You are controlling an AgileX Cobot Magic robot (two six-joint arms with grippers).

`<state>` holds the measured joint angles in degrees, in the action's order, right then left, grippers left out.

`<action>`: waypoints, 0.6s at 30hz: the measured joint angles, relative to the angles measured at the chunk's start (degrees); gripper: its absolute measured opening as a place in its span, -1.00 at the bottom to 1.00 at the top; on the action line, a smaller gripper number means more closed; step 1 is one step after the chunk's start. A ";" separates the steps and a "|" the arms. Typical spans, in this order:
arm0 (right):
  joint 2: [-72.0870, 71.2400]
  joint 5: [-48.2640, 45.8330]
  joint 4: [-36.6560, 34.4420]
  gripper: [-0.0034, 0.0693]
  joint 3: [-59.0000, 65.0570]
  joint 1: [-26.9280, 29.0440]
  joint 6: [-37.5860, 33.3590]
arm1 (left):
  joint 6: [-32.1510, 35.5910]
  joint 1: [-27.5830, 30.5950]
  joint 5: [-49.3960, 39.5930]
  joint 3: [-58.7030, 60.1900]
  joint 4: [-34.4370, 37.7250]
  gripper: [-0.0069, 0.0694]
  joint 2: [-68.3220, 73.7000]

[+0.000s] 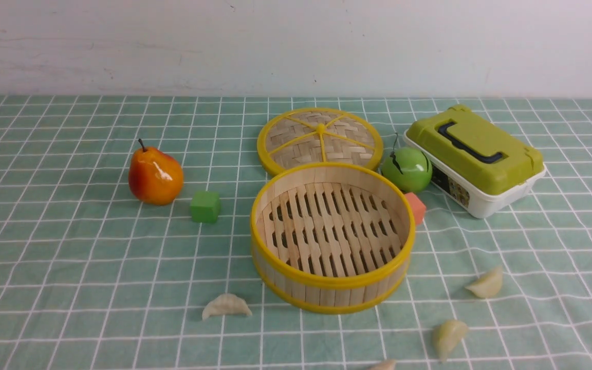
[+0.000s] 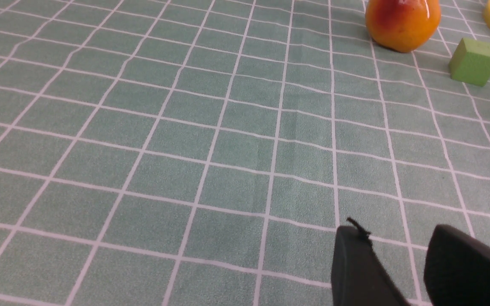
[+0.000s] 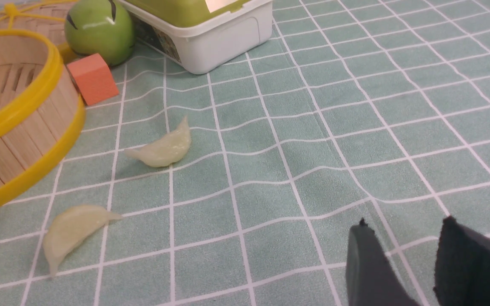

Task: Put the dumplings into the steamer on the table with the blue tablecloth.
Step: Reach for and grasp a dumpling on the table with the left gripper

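Dumplings (image 3: 162, 148) lie well apart frm right gripper (image 3: 404, 238), nr steamer (image 3: 19, 106)

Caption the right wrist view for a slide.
Open right gripper over the blue tablecloth; two pale dumplings lie beside the steamer, with an orange cube, green apple and white box beyond.

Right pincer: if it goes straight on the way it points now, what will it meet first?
Probably only the bare blue tablecloth: the right pincer points slightly down at it. The dumplings lie off to one side.
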<state>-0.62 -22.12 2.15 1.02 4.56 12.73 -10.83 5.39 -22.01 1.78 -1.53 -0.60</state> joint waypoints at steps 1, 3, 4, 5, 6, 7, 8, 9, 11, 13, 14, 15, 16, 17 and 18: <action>0.00 0.00 0.00 -0.25 0.00 0.00 0.00 | 0.00 0.00 0.00 0.00 0.00 -0.20 0.00; 0.00 0.00 0.00 -0.25 0.00 0.00 0.00 | 0.00 0.00 0.00 0.00 0.00 -0.20 0.00; 0.00 0.00 0.00 -0.25 0.00 0.00 0.00 | 0.00 0.00 0.00 0.00 0.00 -0.20 0.00; 0.00 0.00 0.00 -0.25 0.00 0.00 0.00 | 0.00 0.00 0.00 0.00 0.00 -0.20 0.00; 0.00 0.00 0.00 -0.25 0.00 0.00 0.00 | 0.00 0.00 0.00 0.00 0.00 -0.20 0.00; 0.00 0.00 0.00 -0.25 0.00 0.00 0.00 | 0.00 0.00 0.00 0.00 0.00 -0.20 0.00; 0.00 0.00 0.00 -0.25 0.00 0.00 0.00 | 0.00 0.00 0.00 0.00 0.00 -0.20 0.00; 0.00 0.00 0.00 -0.25 0.00 0.00 0.00 | 0.00 0.00 0.00 0.00 0.00 -0.20 0.00; 0.00 0.00 0.00 -0.25 0.00 0.00 0.00 | 0.00 0.00 0.00 0.00 0.00 -0.20 0.00; 0.00 0.00 0.00 -0.25 0.00 0.00 0.00 | 0.00 0.00 0.00 0.00 0.00 -0.20 0.00; 0.00 0.00 0.00 -0.25 0.00 0.00 0.00 | 0.00 0.00 0.00 0.00 0.00 -0.20 0.00; 0.00 0.08 -0.17 -0.25 0.00 0.00 0.00 | 0.00 0.00 0.00 0.00 0.00 -0.20 0.00; 0.00 0.06 -0.17 -0.25 0.00 0.00 0.00 | 0.00 0.00 0.00 0.00 0.00 -0.20 0.00; 0.00 0.16 -0.46 -0.25 0.00 0.00 0.00 | 0.00 0.00 0.00 0.00 0.00 -0.20 0.00; 0.00 0.16 -0.59 -0.25 0.00 0.00 0.00 | 0.00 0.00 0.00 0.00 0.00 -0.20 0.00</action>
<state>-0.62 -21.96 1.56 1.02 4.56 12.73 -10.83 5.39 -22.01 1.78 -1.53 -0.60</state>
